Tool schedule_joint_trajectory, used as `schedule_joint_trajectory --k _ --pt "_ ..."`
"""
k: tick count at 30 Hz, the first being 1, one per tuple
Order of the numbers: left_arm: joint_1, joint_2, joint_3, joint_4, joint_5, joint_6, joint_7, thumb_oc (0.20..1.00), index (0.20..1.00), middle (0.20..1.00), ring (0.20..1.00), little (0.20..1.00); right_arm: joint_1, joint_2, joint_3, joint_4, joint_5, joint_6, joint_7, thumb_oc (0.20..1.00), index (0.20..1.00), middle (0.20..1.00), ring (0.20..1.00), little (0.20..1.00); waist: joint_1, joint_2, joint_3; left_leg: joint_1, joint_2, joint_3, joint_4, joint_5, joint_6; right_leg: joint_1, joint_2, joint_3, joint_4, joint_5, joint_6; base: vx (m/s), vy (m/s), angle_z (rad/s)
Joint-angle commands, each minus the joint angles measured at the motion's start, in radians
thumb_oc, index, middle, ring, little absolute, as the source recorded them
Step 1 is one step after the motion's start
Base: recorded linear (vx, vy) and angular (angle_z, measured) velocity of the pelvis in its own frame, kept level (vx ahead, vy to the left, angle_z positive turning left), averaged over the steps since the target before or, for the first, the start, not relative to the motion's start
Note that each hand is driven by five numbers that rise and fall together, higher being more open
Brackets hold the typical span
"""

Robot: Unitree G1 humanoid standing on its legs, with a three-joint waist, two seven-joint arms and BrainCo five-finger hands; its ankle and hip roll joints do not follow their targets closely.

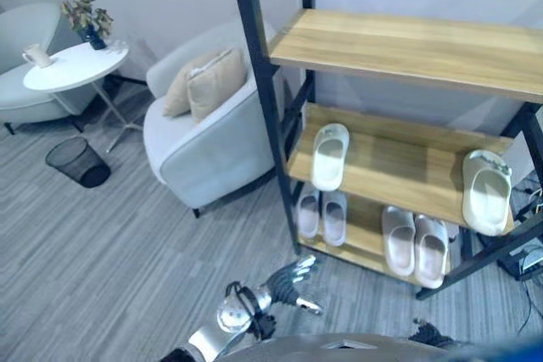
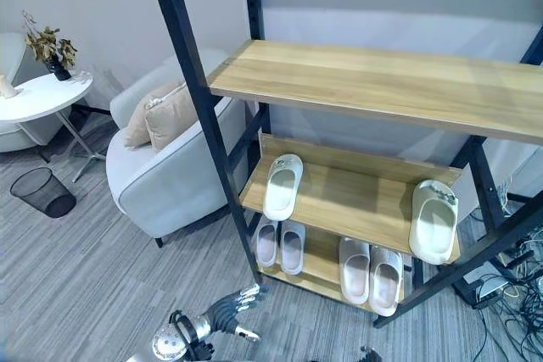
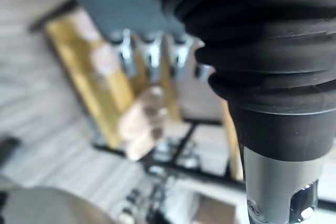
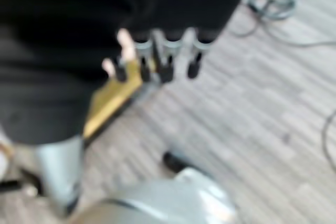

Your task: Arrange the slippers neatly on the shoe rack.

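Looking light and springy, like moulded foam, the two loose slippers lay far apart on the middle shelf (image 1: 399, 171) of the shoe rack (image 1: 254, 65): one slipper (image 1: 329, 155) at its left end, the other slipper (image 1: 486, 192) overhanging the right front edge. Each would best be pinched across its strap. The left hand (image 1: 293, 284) hovered low, fingers relaxed and empty; the right hand (image 4: 157, 53) hung near the floor, likewise relaxed.

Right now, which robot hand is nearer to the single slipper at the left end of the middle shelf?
Left. The left robot hand hangs low over the floor, below that slipper. The right robot hand also hangs over the floor; its distance cannot be judged.
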Motion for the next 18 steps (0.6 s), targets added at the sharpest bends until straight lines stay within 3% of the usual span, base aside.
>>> schedule_joint_trajectory --k 1,9,14,17,18 --pt "-0.105 -0.021 0.028 -0.064 -0.036 -0.045 -0.063 1.0 1.0 1.0 1.0 1.0 -0.043 0.027 0.026 0.019 0.004 -0.016 -0.022 1.0 1.0 1.0 1.0 1.0 -0.023 -0.06 0.043 0.004 -0.01 -0.022 0.003 -0.039 -0.017 0.007 -0.069 0.006 -0.002 0.026 0.08 0.0 0.0 0.0" --pt "-0.263 -0.122 -0.092 -0.044 0.028 -0.079 -0.026 1.0 1.0 1.0 1.0 1.0 -0.039 0.047 0.05 -0.069 0.057 -0.035 -0.046 1.0 1.0 1.0 1.0 1.0 -0.083 -0.055 0.032 -0.018 -0.017 0.009 0.003 -0.046 -0.016 -0.026 -0.075 0.043 -0.003 0.04 0.084 0.02 -0.025 -0.12" --pt "-0.502 -0.221 -0.166 0.078 0.294 -0.129 0.149 1.0 1.0 1.0 1.0 1.0 -0.009 0.042 0.078 -0.118 0.064 -0.042 -0.079 1.0 1.0 1.0 1.0 1.0 -0.138 -0.044 0.032 -0.027 -0.022 0.034 0.003 -0.05 -0.016 -0.052 -0.076 0.08 -0.016 0.058 0.087 0.03 -0.045 -0.27" --pt "-0.584 -0.282 -0.158 0.199 0.379 -0.132 0.234 1.0 1.0 1.0 1.0 1.0 0.01 0.035 0.07 -0.145 0.075 -0.047 -0.098 1.0 1.0 1.0 1.0 1.0 -0.167 -0.029 0.032 -0.023 -0.02 0.057 0.003 -0.063 -0.018 -0.059 -0.073 0.105 -0.033 0.061 0.093 0.06 -0.064 -0.28" --pt "-0.687 -0.282 -0.135 0.298 0.561 -0.113 0.359 1.0 1.0 1.0 1.0 1.0 0.02 0.021 0.063 -0.192 0.082 -0.063 -0.123 1.0 1.0 1.0 1.0 1.0 -0.195 -0.012 0.041 -0.033 -0.018 0.077 0.003 -0.059 -0.022 -0.085 -0.07 0.129 -0.032 0.066 0.094 0.06 -0.091 -0.47"
